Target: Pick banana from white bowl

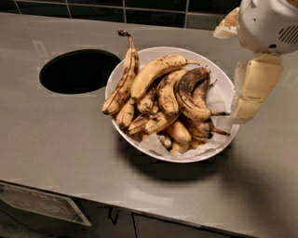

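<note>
The white bowl (139, 56) sits mid-counter, paper-lined and piled with bananas. The banana (158, 69), bright yellow and lightly speckled, lies across the top of the pile with its stem pointing right. A slim brown-streaked banana (123, 79) leans on the left rim. Nearly black bananas (191, 95) lie on the right side. My gripper (230, 69) hangs at the bowl's right edge, above the rim. Its cream fingers (255, 86) are spread apart with nothing between them. It is right of the banana and not touching it.
A round dark hole (79, 70) is cut in the grey counter (56, 139) left of the bowl. A dark tiled wall (93, 5) runs along the back. The counter's front edge and cabinet fronts (46, 204) lie below.
</note>
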Controlling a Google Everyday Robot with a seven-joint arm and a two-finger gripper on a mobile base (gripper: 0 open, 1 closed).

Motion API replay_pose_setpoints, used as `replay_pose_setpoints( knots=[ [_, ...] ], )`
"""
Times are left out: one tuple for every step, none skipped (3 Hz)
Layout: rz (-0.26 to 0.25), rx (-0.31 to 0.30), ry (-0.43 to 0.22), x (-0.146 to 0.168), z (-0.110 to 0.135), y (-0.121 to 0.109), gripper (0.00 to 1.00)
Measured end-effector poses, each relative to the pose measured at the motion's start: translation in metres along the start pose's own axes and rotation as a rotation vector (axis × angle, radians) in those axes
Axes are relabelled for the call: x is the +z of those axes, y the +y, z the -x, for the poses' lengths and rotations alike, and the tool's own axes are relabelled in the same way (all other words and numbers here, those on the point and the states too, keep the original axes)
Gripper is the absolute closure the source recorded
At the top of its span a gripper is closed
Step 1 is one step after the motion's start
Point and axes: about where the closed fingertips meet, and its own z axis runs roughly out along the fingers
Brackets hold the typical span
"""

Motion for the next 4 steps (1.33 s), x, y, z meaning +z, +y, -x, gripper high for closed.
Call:
replay_pose_setpoints(
  knots=[
    [-0.006, -0.002, -0.002, -0.001, 0.001, -0.001, 0.00],
    [-0.031, -0.036, -0.007, -0.007, 0.013, -0.006, 0.00],
    [-0.036, -0.129, -0.013, -0.008, 0.041, -0.021, 0.00],
    [-0.010, -0.224, -0.019, 0.003, 0.073, -0.037, 0.00]
  ],
)
